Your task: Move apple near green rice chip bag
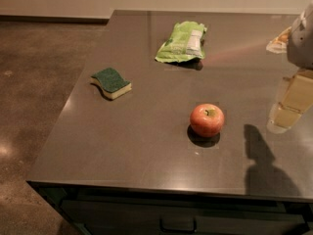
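Apple (207,120), red-orange with a yellowish-green patch round its stem, sat upright on the dark grey desk (146,146). It was a little right of the frame's centre, in the lower half, with its own shadow pooled just beneath it.

The green rice chip bag (183,42) lay crumpled in the upper middle of the frame, white label panel facing up, well apart from the apple. A sponge (111,82), yellow with a dark green scouring top, lay at centre left near the desk's left edge, apart from both.

My fingers (287,106) hung at the right edge of the frame, pale yellow and pointing down over the desk. They were to the right of the apple and clear of it; whether they were spread or pressed together I could not tell. My arm's shadow (261,155) fell dark on the desk at lower right.

A small pale object (278,42) lay at the upper right edge, too cut off to name. Brown polished floor (34,82) filled the left side, and a drawer handle (177,225) showed below the desk's front edge.
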`<action>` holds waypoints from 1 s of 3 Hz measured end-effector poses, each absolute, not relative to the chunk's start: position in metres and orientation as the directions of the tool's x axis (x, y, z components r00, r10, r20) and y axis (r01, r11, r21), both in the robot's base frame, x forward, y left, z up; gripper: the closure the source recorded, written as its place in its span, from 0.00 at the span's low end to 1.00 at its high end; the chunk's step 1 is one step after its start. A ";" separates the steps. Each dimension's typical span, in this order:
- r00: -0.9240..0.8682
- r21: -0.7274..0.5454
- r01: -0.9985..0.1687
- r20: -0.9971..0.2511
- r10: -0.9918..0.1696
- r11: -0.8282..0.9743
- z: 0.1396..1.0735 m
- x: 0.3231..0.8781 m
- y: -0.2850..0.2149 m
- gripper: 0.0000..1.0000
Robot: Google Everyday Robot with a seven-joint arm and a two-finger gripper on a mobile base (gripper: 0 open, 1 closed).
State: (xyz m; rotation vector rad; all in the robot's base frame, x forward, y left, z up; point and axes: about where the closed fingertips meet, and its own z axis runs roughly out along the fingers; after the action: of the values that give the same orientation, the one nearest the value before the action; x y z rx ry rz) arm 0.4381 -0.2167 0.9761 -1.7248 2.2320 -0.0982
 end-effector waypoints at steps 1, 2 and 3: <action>-0.222 -0.245 -0.931 -0.207 -0.953 0.270 0.976 0.438 -0.217 0.00; -0.245 -0.231 -0.927 -0.224 -0.943 0.296 0.967 0.447 -0.217 0.00; -0.257 -0.200 -0.928 -0.267 -0.929 0.314 0.947 0.457 -0.209 0.00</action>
State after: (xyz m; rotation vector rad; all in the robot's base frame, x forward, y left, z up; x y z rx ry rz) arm 0.4571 -0.2086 0.9470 -1.6643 2.2531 -0.0030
